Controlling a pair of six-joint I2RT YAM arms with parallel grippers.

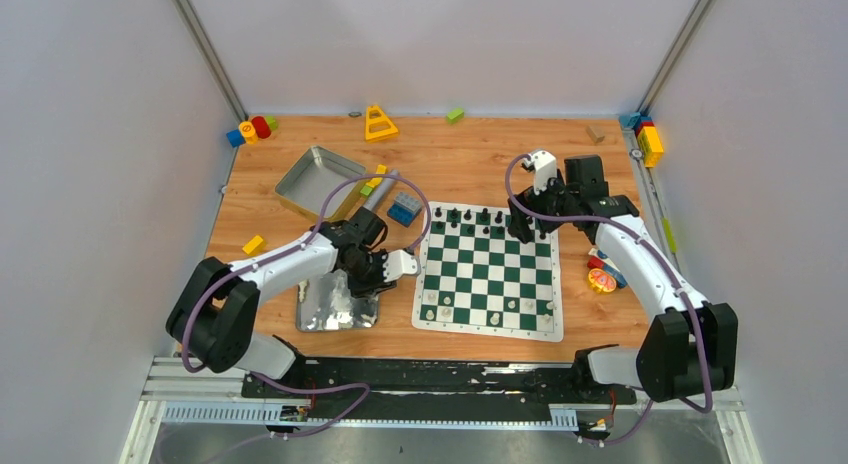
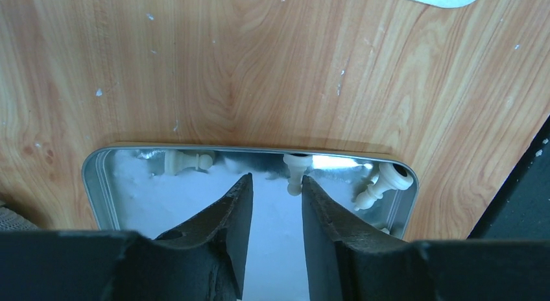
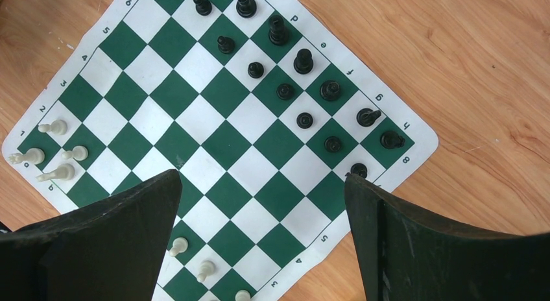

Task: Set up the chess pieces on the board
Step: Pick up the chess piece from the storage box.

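Observation:
The green and white board [image 1: 490, 276] lies at mid table. Black chessmen [image 1: 468, 221] stand along its far rows and show in the right wrist view [image 3: 303, 61]. A few cream chessmen [image 1: 445, 300] stand near its front edge. My left gripper [image 2: 275, 182] is open with a narrow gap, low over the shiny silver tray [image 2: 97, 178], nothing clamped. Cream pieces lie in the tray: one [image 2: 296, 174] just beyond the right fingertip, one [image 2: 188, 161] at the far left, one [image 2: 384, 183] at the right. My right gripper [image 3: 259, 181] is wide open and empty above the board's right side.
A second metal tin [image 1: 318, 181] sits at the back left, with a blue block [image 1: 404, 208] beside it. A yellow block [image 1: 253, 245] lies left. Coloured toys [image 1: 602, 277] lie right of the board. More blocks sit along the back edge [image 1: 380, 124].

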